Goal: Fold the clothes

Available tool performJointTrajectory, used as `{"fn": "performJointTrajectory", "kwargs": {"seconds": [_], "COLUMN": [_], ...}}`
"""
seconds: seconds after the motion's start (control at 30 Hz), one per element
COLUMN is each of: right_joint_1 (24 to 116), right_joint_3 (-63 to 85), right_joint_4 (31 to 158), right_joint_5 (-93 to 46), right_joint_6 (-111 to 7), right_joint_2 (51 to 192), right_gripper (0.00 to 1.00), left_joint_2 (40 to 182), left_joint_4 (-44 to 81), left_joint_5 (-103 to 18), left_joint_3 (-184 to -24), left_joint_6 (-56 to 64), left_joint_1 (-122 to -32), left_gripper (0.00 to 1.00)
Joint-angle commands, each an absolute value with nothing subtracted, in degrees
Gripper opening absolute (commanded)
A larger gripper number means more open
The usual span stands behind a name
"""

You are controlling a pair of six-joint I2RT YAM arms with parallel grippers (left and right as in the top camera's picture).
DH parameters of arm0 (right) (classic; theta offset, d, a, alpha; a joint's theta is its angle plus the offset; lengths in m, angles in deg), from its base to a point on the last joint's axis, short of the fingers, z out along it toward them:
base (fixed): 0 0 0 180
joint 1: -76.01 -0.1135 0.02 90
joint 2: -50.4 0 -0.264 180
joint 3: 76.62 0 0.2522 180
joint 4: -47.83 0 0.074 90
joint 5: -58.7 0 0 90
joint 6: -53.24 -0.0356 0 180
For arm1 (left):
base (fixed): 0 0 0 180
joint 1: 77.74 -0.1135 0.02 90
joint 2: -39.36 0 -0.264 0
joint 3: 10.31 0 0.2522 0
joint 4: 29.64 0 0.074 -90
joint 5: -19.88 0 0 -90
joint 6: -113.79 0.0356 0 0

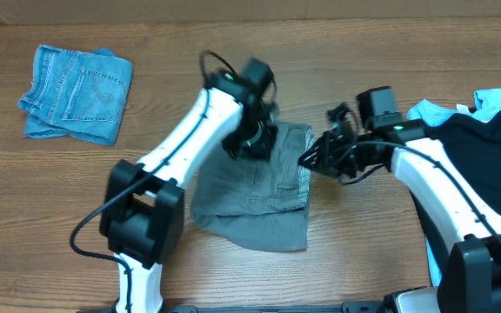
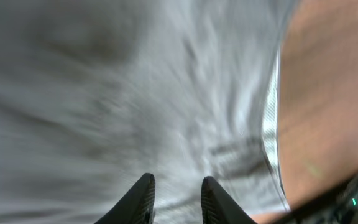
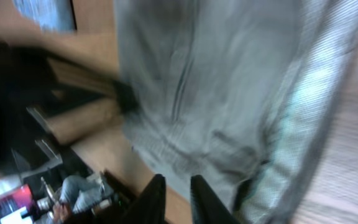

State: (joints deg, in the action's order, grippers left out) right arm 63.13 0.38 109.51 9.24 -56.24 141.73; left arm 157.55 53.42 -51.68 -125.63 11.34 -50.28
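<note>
The grey shorts (image 1: pixel 259 187) lie partly folded in the middle of the desk (image 1: pixel 372 252), with a loose flap spilling toward the near edge. The left claw (image 1: pixel 252 143) is over their far part, and the right claw (image 1: pixel 310 159) is at their right-hand hem, where a paler lining shows. In both wrist views the fingers stand close together with only a narrow slit between them. The blur makes it impossible to tell whether cloth is caught there.

That doubt is the main hazard. If only one claw has a hold, a pull would likely drag the whole garment across the wood instead of turning a layer, and the fold would open. A pinch that takes in more than one layer would probably leave the fold bunched and crooked. The two claws are near each other, so a careless crossing move risks a knock. The right arm passes beside the black garment (image 1: pixel 485 165) heaped at the right edge, and a wide swing might snag it. The folded jeans (image 1: pixel 76 91) near the far left corner are well apart and look safe
</note>
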Motion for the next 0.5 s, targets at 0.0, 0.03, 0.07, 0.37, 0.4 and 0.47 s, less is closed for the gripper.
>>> {"fn": "performJointTrajectory", "kwargs": {"seconds": [0.0,0.03,0.07,0.37,0.4,0.47], "right_joint_1": [57.99,56.81,55.63,54.36,54.71,55.24], "right_joint_3": [0.01,-0.74,-1.85,-13.74,-14.57,-14.86], "right_joint_4": [109.42,109.12,108.40,105.60,105.47,105.60], "right_joint_5": [3.01,0.67,-1.06,-4.27,-4.27,-4.25], "right_joint_6": [-60.72,-62.56,-64.33,-81.27,-81.38,-81.33], "right_joint_2": [140.90,141.14,141.49,149.56,150.58,151.50], "right_gripper": [0.13,0.12,0.12,0.13,0.12,0.09], "left_joint_2": [156.37,156.50,156.72,157.35,157.35,157.35], "left_joint_4": [52.44,52.06,51.82,54.71,54.38,54.03], "left_joint_5": [-58.92,-60.38,-61.39,-61.74,-61.74,-61.76], "left_joint_3": [-127.40,-127.31,-127.27,-122.59,-121.26,-119.55], "left_joint_6": [13.62,13.86,14.99,21.09,21.11,21.11], "left_joint_1": [-53.45,-54.06,-54.76,-59.46,-59.83,-60.29], "left_gripper": [0.27,0.25,0.24,0.22,0.22,0.20]}}
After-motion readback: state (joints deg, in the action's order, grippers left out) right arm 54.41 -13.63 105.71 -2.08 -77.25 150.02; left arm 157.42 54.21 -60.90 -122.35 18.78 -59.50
